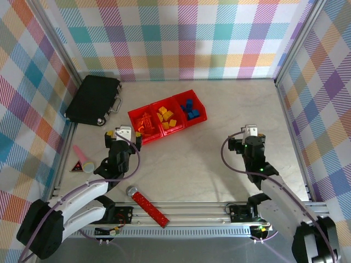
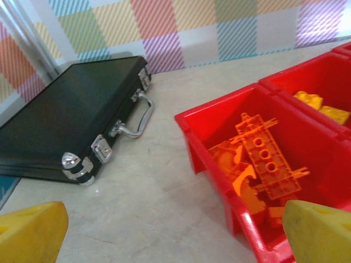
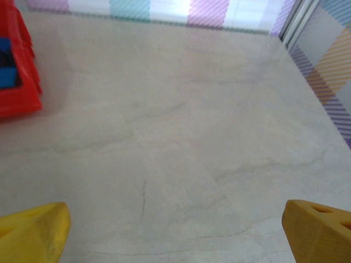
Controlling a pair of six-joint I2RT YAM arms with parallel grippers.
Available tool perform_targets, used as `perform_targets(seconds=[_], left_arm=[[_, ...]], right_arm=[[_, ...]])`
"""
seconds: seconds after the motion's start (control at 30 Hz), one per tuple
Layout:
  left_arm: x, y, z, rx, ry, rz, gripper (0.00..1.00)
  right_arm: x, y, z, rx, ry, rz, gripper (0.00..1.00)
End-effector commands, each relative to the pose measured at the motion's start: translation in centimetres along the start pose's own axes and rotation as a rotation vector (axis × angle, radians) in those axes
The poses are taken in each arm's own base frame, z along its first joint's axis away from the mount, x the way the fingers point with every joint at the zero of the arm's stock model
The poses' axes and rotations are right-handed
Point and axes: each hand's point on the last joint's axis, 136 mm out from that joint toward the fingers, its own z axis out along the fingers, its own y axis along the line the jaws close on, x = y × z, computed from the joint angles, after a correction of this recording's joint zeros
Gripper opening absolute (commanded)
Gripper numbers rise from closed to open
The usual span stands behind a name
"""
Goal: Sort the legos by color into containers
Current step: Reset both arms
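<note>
The three bright red open-topped plastic bins (image 1: 133, 116), joined in a row, sit mid-table with the small plastic lego bricks already split by colour. The orange plates and arches (image 2: 263, 164) are in the left bin, the yellow bricks (image 1: 166, 118) in the middle and the blue bricks (image 1: 191, 109) in the right. Every brick seen lies inside a bin, so the sorting looks done (or very nearly).

That probably explains the arms' empty jaws. The left gripper (image 1: 125, 133) moves just before the orange bin's near wall. Its yellow fingers (image 2: 33, 230) are spread wide, with nothing between them. The right gripper (image 1: 251, 131) moves well apart from the bins over bare pale tabletop (image 3: 181, 137), jaws equally wide and empty.
</note>
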Motion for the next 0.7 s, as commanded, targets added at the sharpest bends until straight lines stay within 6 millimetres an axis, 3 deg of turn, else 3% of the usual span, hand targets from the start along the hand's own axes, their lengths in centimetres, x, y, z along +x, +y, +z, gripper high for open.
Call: perform_targets(seconds=[0.0, 0.1, 0.23, 0.57, 0.67], left_arm=[[-1.6, 1.3, 0.6, -0.02, -0.077, -0.059, 1.0], [-0.3, 2.4, 1.4, -0.021, -0.053, -0.087, 1.0], [1.3, 3.4, 2.6, -0.016, -0.036, -0.147, 1.0], [5.7, 0.5, 8.4, 0.098, 0.017, -0.121, 1.0], [6.3, 1.2, 9.0, 0.101, 0.024, -0.171, 1.0]], right_arm=[[-0.8, 0.1, 1.4, 0.009, -0.092, -0.016, 0.99], [0.5, 0.3, 2.4, -0.003, -0.103, -0.009, 0.99], [-0.2, 1.4, 2.8, -0.081, -0.155, -0.051, 0.99], [-1.4, 3.6, 5.0, -0.233, -0.197, -0.092, 0.99], [-1.5, 4.1, 5.8, -0.271, -0.21, -0.066, 0.99]])
